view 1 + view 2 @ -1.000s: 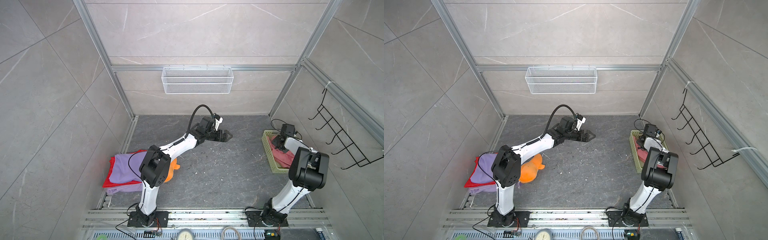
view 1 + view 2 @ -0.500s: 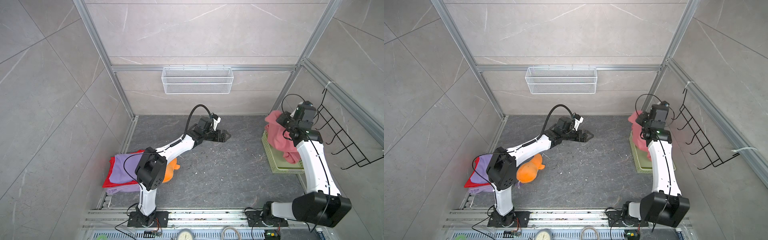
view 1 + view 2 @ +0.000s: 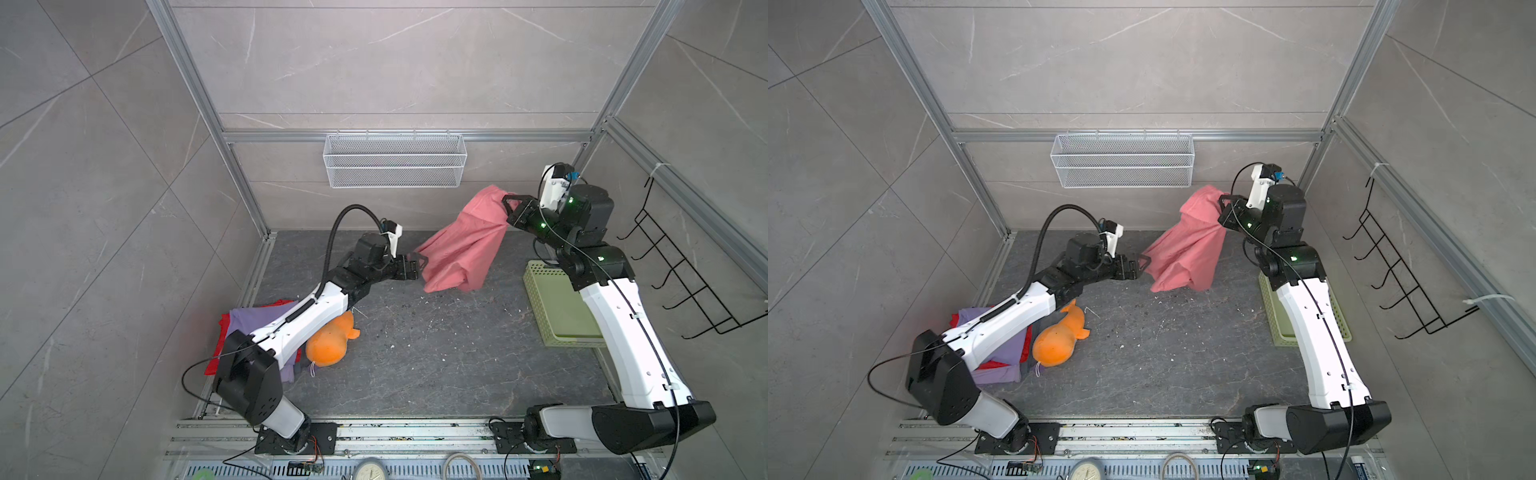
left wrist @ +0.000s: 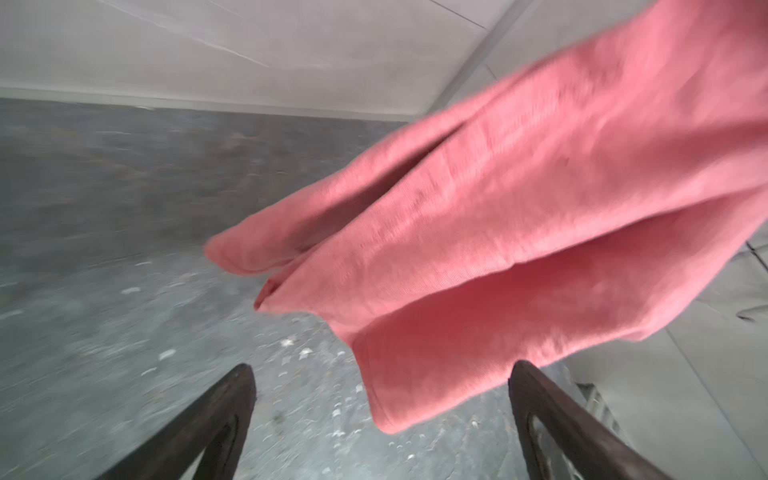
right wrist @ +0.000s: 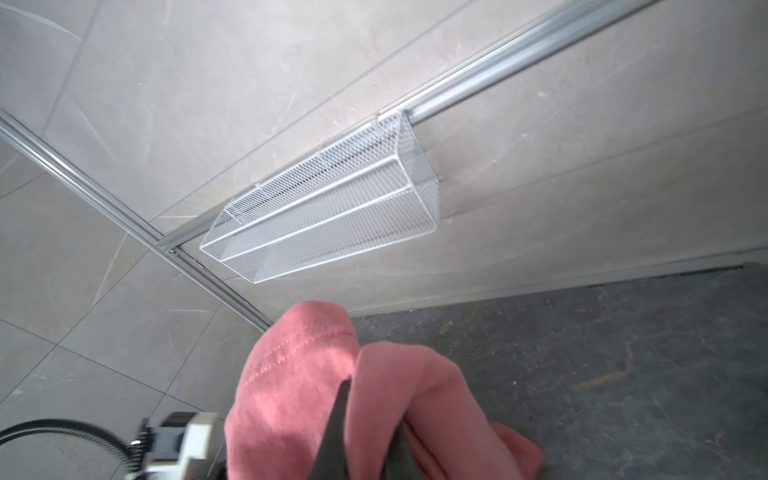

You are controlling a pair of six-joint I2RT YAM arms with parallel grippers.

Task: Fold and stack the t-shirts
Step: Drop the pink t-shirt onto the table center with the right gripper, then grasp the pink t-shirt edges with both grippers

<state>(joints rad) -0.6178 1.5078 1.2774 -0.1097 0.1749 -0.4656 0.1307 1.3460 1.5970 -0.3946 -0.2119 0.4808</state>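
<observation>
Salmon-pink cloth is hanging in the air in both top views: the salmon-pink t-shirt (image 3: pixel 461 249) is dangling from the right gripper (image 3: pixel 509 204), which is pinching a bunched edge of it high above the back of the table (image 3: pixel 415 353). A second ago that gripper was down in the pale green basket (image 3: pixel 555 309) with the shirt lying there. Now the shirt is out of the basket and swinging toward the middle, its lower hem trailing just in front of the left gripper (image 3: pixel 417 266). That one is waiting with jaws spread wide, holding nothing, and has shifted left and up. The lavender t-shirt (image 3: pixel 249 318) and the red t-shirt (image 3: pixel 212 360) are lying piled together at the left edge under the left arm, the orange plush toy (image 3: pixel 328 345) just beside them. None of these has moved.

In the left wrist view, the two dark fingers (image 4: pixel 230 409) are standing well apart, and the salmon-pink t-shirt (image 4: pixel 498 232), blurred, is drifting just beyond them, not yet touched.

In the right wrist view, the right gripper's fingers (image 5: pixel 337 415) are sitting closed with the salmon-pink t-shirt (image 5: pixel 299 374) bulging around them; the white wire basket (image 5: pixel 332 208) is showing on the wall behind.

Judging from this, the pickup is done and the shirt is being brought over for spreading. The left gripper looks set to catch a free corner so folding can begin.
</observation>
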